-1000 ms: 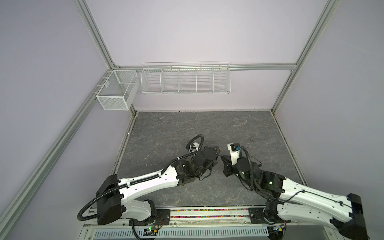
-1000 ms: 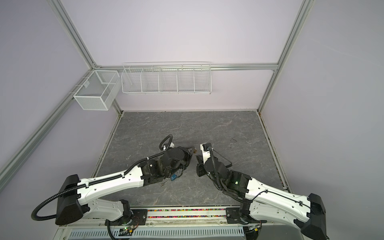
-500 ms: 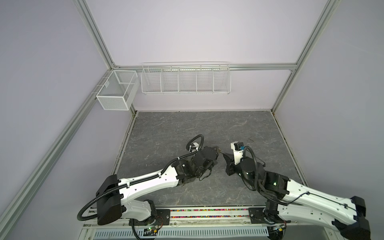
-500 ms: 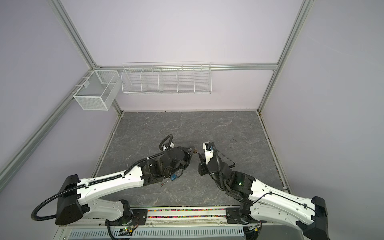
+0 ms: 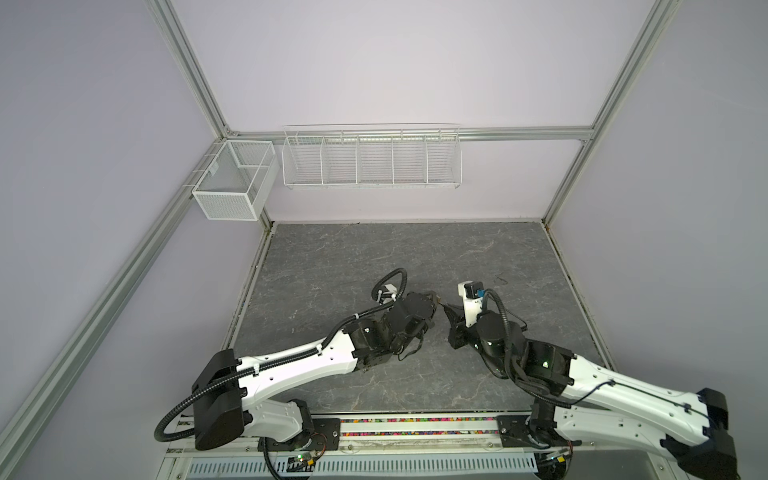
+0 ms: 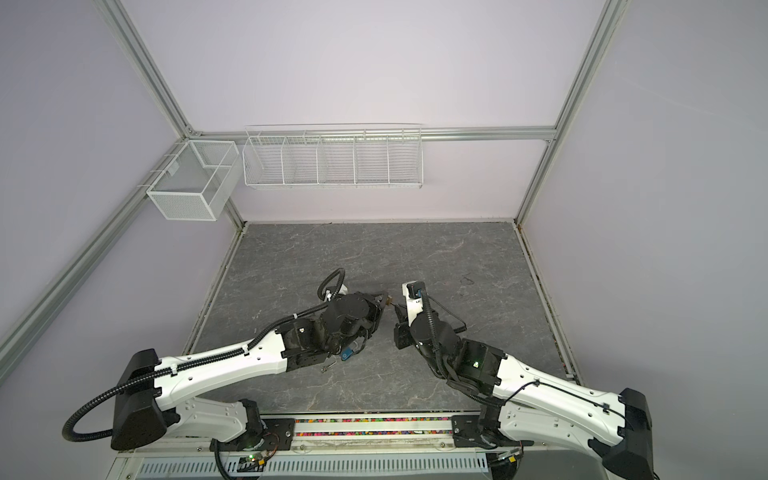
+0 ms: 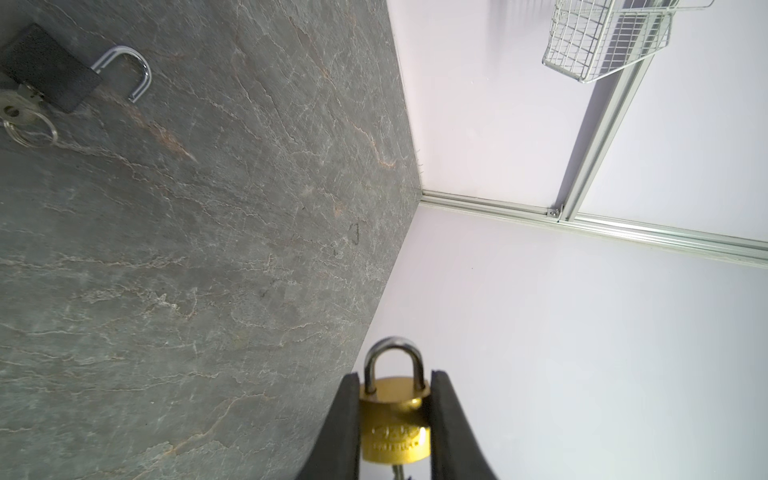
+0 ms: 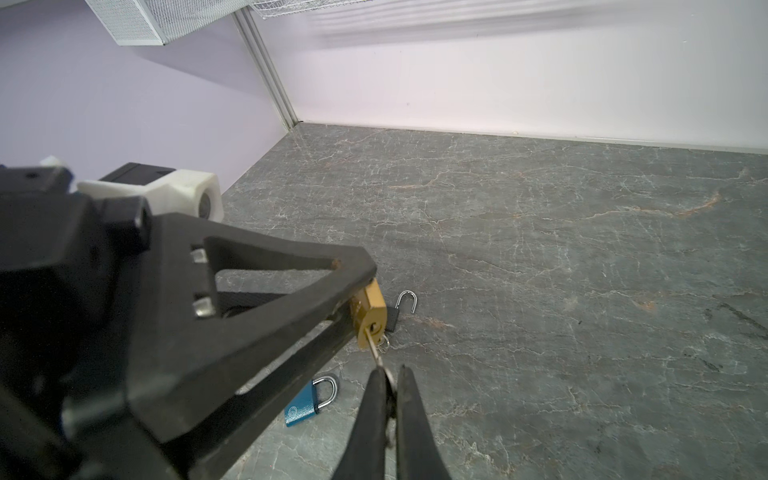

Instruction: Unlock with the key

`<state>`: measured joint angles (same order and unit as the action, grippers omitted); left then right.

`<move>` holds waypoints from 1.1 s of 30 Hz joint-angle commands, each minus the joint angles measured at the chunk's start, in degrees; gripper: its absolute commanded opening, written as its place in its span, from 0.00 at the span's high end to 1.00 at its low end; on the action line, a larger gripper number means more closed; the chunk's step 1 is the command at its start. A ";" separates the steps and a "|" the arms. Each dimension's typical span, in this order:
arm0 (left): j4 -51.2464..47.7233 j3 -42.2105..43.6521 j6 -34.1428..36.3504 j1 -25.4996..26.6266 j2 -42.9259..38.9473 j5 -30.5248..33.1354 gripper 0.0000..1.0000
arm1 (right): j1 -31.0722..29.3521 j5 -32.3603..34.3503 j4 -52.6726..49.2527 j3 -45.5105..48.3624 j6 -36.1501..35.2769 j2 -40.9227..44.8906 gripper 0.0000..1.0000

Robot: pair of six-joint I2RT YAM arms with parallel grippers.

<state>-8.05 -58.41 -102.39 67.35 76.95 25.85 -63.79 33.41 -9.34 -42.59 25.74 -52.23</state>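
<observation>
Key (image 8: 375, 350) at closed brass padlock (image 7: 394, 419)

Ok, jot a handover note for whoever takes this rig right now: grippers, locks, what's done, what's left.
Left gripper: shut on the brass padlock, held above the table.
Right gripper: shut on the key, its tip just beside that padlock's keyhole.
Done: black padlock lies on the table, shackle open, keys in it.
Left: insert and turn the key; the brass padlock's shackle is closed. Blue padlock lies on the table, shackle apparently closed.
</observation>
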 commanded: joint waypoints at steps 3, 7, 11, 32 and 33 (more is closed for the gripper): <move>1.66 -1.87 -0.54 0.41 -0.41 -0.34 0.97 | 0.44 0.35 0.73 -0.07 0.11 0.73 0.94; 2.32 -2.14 -0.39 0.66 0.03 -0.80 0.97 | 0.50 -0.05 0.73 -1.07 -0.07 -0.22 0.94; 3.11 -2.10 -0.36 0.76 -0.07 -0.61 0.97 | 0.84 -0.09 0.96 -1.09 0.57 -0.73 0.93; -0.26 -4.25 0.08 1.55 0.60 1.31 0.97 | 2.11 -3.20 0.63 -3.06 0.64 0.09 0.93; 0.11 -4.25 0.07 1.58 0.64 1.18 0.97 | 2.12 -2.42 0.24 -3.04 0.65 -0.27 0.94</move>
<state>-8.16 -60.51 -102.35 68.42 76.95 27.18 -61.10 30.26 -9.98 -44.64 27.40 -51.88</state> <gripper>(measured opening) 0.218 0.067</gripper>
